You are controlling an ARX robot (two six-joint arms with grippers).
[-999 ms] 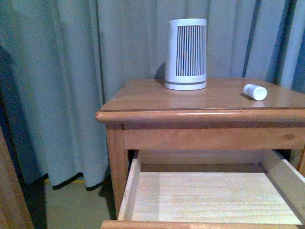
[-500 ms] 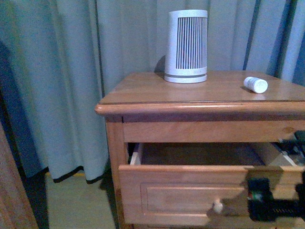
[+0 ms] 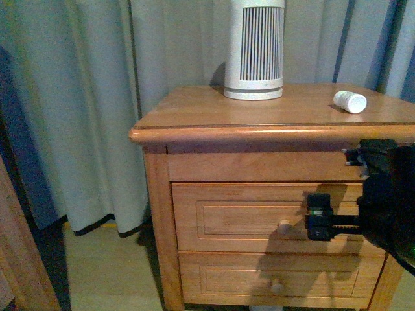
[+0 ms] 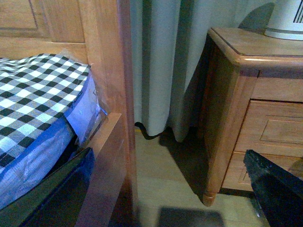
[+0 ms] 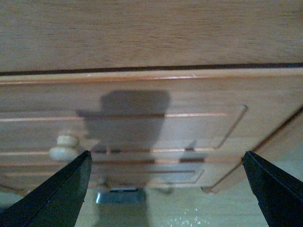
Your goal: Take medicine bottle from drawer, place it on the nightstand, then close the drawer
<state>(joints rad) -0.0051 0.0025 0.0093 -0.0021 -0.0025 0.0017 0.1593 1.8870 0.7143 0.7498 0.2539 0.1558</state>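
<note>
Grey-blue curtains are hanging behind everything, reaching almost to the floor. Medicine bottle is lying on its side on the nightstand top, near the right edge and well apart from the tall slatted white cylinder that's standing at the back. Can't read any label on the bottle, it's too small, and no writing is showing up on the cylinder either.

Drawer is sitting flush with the cabinet front, its round knob sticking out, with the lower drawer right under it.

Right gripper is hanging in front of the drawer panel, just to the right of the knob in the front view; whether it's actually touching the wood, I can't tell. The right wrist view is showing what the front one isn't: both fingers spread wide apart with nothing between them, the drawer panel and knob filling the gap, plus the gripper's shadow falling on the wood.

Left gripper is only showing up in its own wrist camera, fingers wide apart and holding nothing, off beside a bed with a checkered cover and a wooden bed frame, the nightstand's side showing further off.
</note>
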